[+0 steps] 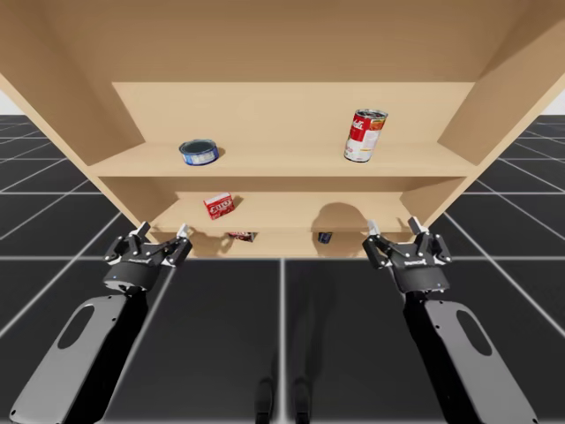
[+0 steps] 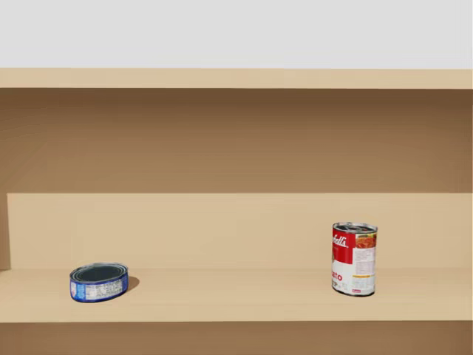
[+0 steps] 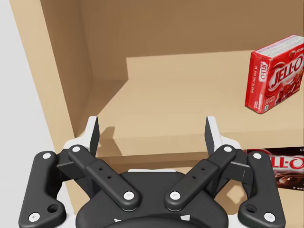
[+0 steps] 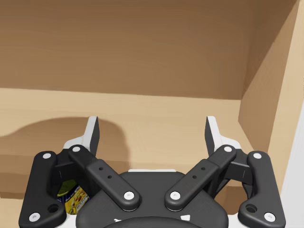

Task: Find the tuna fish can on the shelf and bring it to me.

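Task not started. The tuna can sits untouched on the upper shelf, left side. My left gripper and right gripper stand spread, empty, lower down. Reach, grasp, delivery remain.

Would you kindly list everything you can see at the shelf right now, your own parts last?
Shelf unit: 1, tan wood, before both arms.
Flat round can: 1, blue, upper shelf, left.
Tall can: 1, red and white, upper shelf, right.
Small box: 1, red, middle shelf, left of centre.
Dark box: 1, dark brown, shelf below the small box.
Small item: 1, yellow and blue, low shelf, mostly hidden.
Left gripper: 1, black, open, empty.
Right gripper: 1, black, open, empty.
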Controlling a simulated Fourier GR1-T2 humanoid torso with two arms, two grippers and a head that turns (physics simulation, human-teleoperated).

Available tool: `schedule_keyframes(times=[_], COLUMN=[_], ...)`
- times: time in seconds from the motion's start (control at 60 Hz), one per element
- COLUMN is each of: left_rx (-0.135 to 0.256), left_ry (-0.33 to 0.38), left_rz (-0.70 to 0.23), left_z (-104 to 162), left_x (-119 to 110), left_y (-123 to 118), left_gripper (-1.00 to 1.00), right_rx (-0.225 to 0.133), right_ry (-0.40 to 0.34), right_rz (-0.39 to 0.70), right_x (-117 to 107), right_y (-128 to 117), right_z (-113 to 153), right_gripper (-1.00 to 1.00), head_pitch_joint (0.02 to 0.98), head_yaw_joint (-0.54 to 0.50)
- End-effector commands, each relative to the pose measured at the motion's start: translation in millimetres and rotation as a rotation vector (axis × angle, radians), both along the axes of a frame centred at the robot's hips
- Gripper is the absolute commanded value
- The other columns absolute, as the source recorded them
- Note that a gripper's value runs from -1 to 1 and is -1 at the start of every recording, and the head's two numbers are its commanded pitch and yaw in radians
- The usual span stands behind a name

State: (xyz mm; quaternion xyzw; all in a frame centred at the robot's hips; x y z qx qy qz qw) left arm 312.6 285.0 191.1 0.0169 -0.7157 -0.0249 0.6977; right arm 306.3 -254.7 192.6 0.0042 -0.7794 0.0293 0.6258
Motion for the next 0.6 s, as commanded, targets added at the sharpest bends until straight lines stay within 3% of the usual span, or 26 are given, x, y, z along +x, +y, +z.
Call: schedule_keyframes(times=[0.017,0.25,0.6], left_rx=[0.000,0.002,0.001], left_ry=[0.000,0.005,0.011], left_rz=[-0.001,-0.005,-0.006], left_z=[0.0,-0.5,-0.7], left_x=[-0.1,0.2,1.8], left_y=[0.2,0.6,1.5], left_gripper=[-1.00,-1.00,-1.00], right_rx=[0.018,0.029,0.016], right_ry=[0.001,0.041,0.045], right_rz=[-0.019,0.035,0.028], right_x=[-1.1,0.0,0.8], right_y=[1.8,2.3,1.9], right_z=[-1.0,0.4,0.5], right_gripper=[-1.00,-1.00,-1.00], head_pitch_joint=[0.081,0.163,0.339], head_yaw_joint=[-0.01,0.01,0.27])
